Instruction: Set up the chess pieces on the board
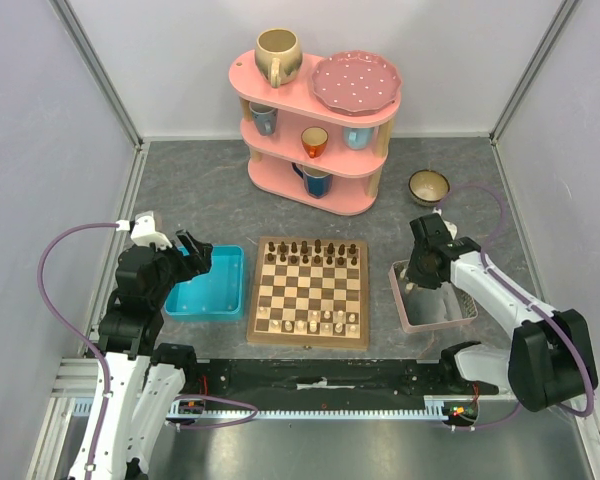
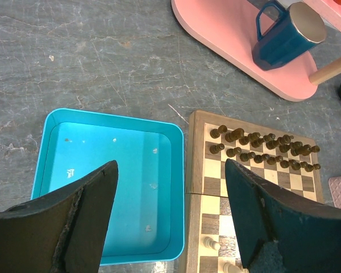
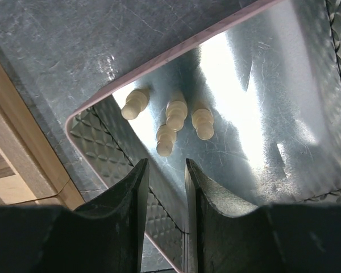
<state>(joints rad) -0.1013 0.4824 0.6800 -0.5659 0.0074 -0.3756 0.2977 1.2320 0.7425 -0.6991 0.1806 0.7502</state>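
Note:
The board [image 1: 308,292] lies mid-table, with dark chessmen on its two far rows and several cream chess pieces [image 1: 320,322] on its near rows. Several more cream pieces [image 3: 176,114] stand upright in the clear pink-rimmed tray [image 1: 460,315] to the board's right. My right gripper [image 3: 166,170] hovers just above them, its jaws a narrow gap apart and empty; it is over the tray's far left corner in the top view [image 1: 415,275]. My left gripper [image 2: 170,168] is wide open and empty over the turquoise tray [image 2: 57,122], beside the board's left edge [image 2: 194,170].
A pink three-tier shelf [image 1: 315,120] with mugs and a plate stands behind the board. A small bowl [image 1: 429,186] sits at the back right. The turquoise tray [image 1: 208,300] holds only crumbs. Grey walls close in on both sides.

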